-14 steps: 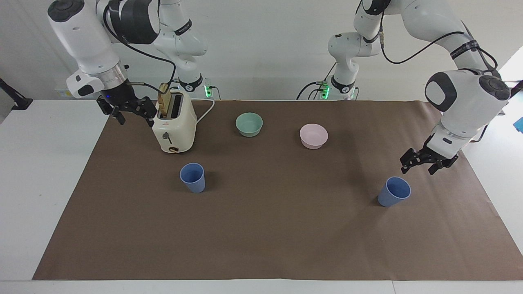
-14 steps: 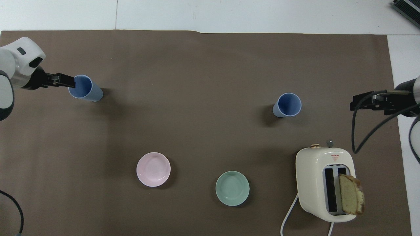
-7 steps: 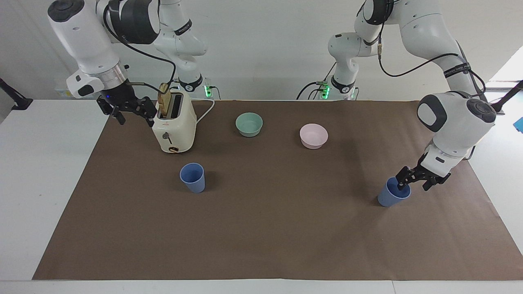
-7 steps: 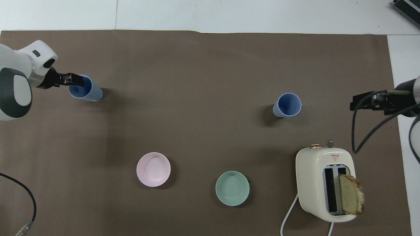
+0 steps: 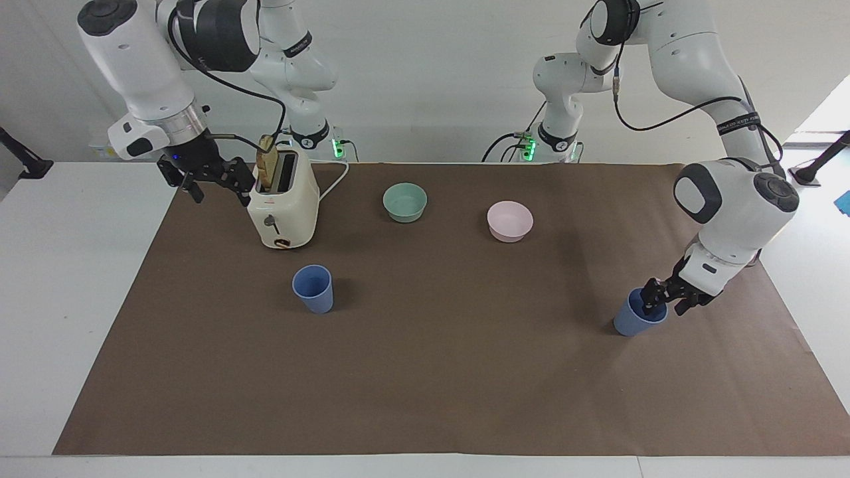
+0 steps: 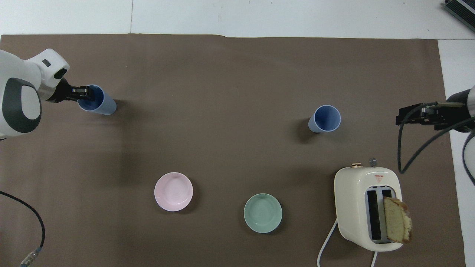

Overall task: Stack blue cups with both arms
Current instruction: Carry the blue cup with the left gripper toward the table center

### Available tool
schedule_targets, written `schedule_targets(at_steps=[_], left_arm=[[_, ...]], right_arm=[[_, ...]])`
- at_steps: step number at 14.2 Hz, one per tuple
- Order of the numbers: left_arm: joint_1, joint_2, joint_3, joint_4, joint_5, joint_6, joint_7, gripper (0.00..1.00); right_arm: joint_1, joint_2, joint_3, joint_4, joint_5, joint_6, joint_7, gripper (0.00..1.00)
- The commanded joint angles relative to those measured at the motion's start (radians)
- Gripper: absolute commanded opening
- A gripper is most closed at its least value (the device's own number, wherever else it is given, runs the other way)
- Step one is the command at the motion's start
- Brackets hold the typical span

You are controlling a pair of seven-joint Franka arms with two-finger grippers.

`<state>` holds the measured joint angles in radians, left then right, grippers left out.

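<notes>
The right gripper [image 5: 214, 179] waits in the air beside the toaster [image 5: 284, 202], toward the right arm's end of the table, its fingers spread wide and holding nothing. One cup [image 5: 313, 288] stands upright on the brown mat [image 5: 425, 385], a little farther from the robots than the toaster and untouched. The green bowl [image 5: 405, 201] and pink bowl [image 5: 510, 220] sit level with the toaster, toward the left arm's end from it.

Well away from the toaster, at the left arm's end, the other cup [image 5: 634, 318] stands on the mat with the left gripper [image 5: 659, 303] at its rim. One finger dips inside the mouth and the other sits outside the wall, so the jaws look narrowed onto the rim; I cannot tell whether the pinch is firm yet.

The risk I see is in that thin-wall grip. A pinch on one side of a light tapered cup could let it swing or slip on the lift, or tip it over if the fingers drag sideways first. Carrying it past the bowls to the cup by the toaster, a tilted cup would likely catch the waiting rim instead of nesting.
</notes>
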<state>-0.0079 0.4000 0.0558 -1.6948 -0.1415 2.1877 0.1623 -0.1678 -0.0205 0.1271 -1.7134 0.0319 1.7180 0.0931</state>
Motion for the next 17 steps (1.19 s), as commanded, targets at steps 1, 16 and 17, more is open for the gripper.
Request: schedule_targets(at_steps=[1,16,17], left_arm=[[0.008,-0.012,-0.004,-0.006,-0.017,-0.015,0.019,0.0],[-0.378,-0.086,-0.011,-0.016,0.009,0.029,-0.435,0.0],[-0.418,-0.086,-0.011,-0.028,0.019,0.044,-0.484,0.0]], right_arm=[[-0.018,-0.03,0.008,-0.037,0.003,0.026,-0.024,1.0],[-0.018,-0.03,0.008,-0.037,0.003,0.025,-0.023,1.0],[-0.019,-0.03,0.008,-0.037,0.003,0.026,-0.023,1.0]])
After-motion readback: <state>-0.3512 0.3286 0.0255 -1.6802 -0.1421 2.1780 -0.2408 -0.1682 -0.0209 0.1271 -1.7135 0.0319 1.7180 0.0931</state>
